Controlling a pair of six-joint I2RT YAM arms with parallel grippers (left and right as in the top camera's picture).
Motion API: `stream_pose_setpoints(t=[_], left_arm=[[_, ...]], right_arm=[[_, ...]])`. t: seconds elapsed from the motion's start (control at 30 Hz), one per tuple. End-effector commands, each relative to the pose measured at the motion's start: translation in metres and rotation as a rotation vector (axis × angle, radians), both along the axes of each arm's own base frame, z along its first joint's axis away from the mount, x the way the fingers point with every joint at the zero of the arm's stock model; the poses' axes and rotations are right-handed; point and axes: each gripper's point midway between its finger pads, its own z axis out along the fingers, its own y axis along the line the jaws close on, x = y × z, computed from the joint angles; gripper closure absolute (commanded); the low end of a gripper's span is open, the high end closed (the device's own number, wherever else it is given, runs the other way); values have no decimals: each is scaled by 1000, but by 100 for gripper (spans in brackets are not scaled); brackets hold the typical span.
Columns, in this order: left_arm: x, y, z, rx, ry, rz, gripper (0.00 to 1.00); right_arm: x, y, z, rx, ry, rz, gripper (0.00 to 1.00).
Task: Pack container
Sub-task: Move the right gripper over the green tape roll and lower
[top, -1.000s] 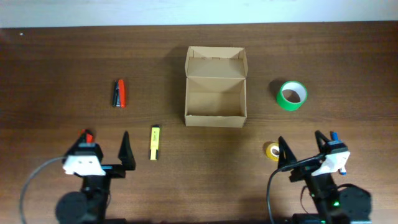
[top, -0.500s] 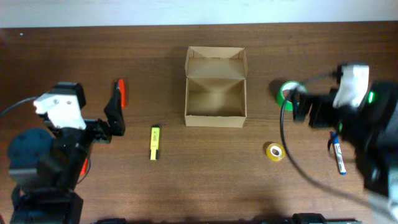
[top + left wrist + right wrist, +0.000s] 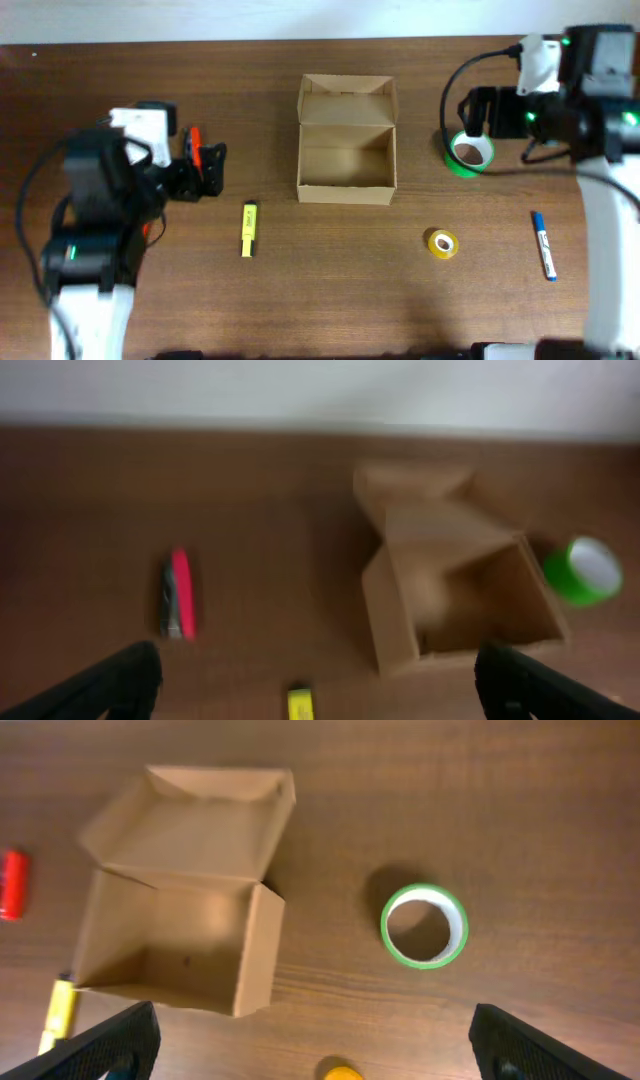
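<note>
Hovering wide open and empty on both sides: my left gripper (image 3: pixel 315 682) near the red-and-black item (image 3: pixel 178 595), my right gripper (image 3: pixel 315 1045) above the green tape roll (image 3: pixel 424 925). Container (image 3: pixel 346 182) sits mid-table between them, flap open, nothing inside. Risk, I'd say: coming down off-centre, I knock the roll or item away instead of straddling it.

Wooden table (image 3: pixel 330 290): green tape (image 3: pixel 458 930) beyond the yellow tape (image 3: pixel 441 243), blue marker (image 3: pixel 541 245) right of it, highlighter (image 3: pixel 249 228) and red stapler (image 3: pixel 178 595) well left.
</note>
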Motion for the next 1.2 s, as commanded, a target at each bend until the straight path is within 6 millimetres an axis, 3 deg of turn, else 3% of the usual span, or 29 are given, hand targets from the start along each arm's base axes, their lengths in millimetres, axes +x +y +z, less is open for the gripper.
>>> stream_pose_setpoints(t=[0.0,0.1,0.2,0.33,0.57,0.9,1.17], left_arm=[[22,-8,-8,46,51,-82,0],[50,4,-16,168,107,-67,0],[63,13,-25,240,178,-70,0],[82,21,-53,286,233,-51,0],[115,23,-56,351,144,-83,0],[114,32,-75,389,210,-66,0],[106,32,-82,385,252,-72,0]], right_arm=[[10,-9,-22,-33,66,-17,4],[16,-12,-45,-40,134,-23,16],[19,-15,-56,-49,168,-31,16],[22,-19,-65,-52,190,-42,17],[27,-29,-98,-94,287,-63,20],[43,-32,-173,-96,451,-58,19],[55,-34,-207,-103,486,-57,22]])
